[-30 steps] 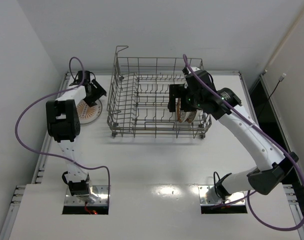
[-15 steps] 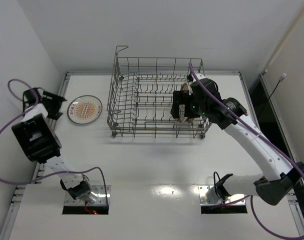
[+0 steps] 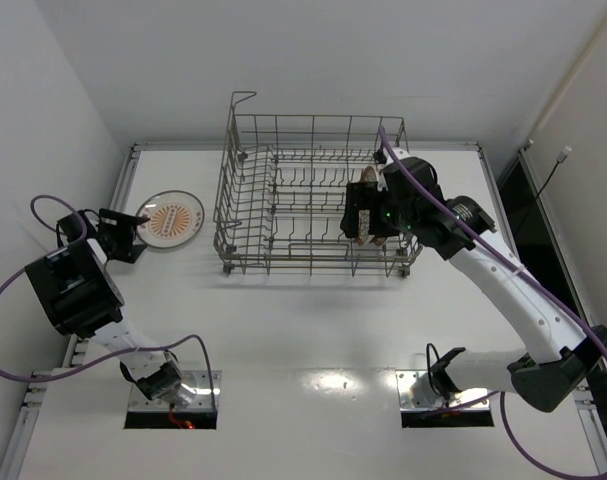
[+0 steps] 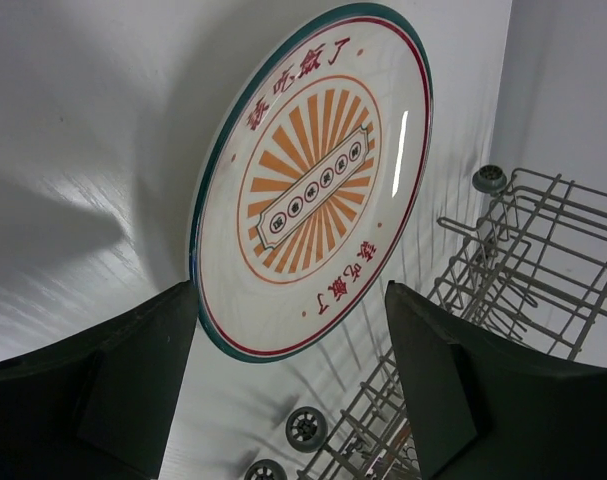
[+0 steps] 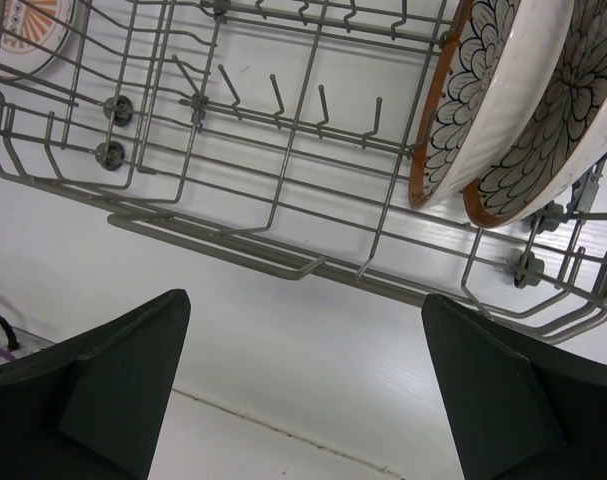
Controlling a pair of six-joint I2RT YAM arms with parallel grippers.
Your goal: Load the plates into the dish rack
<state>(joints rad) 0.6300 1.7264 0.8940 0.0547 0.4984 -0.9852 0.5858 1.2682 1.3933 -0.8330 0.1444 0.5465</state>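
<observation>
Top external: dish rack (image 3: 303,262) sits at the desk's (image 3: 313,330) far edge, right claw (image 3: 368,215) over its right end, left claw (image 3: 133,228) beside a sunburst plate (image 3: 171,219) near the left edge. Left wrist: claw spread, empty. Right wrist: claw spread; both plates (image 5: 473,100) stand upright inside the rack.

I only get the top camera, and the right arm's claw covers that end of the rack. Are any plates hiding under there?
Observer: Yes. The right wrist view shows two flower-patterned plates standing on edge, side by side, in the dish rack.
Operator: Is the claw gripping them?
Observer: No. The right claw is open, its fingers wide apart with nothing between them.
Operator: What's drawn on the plate lying left of the rack?
Observer: The left wrist view shows the sunburst plate has a green rim and red Chinese-style characters around orange rays.
</observation>
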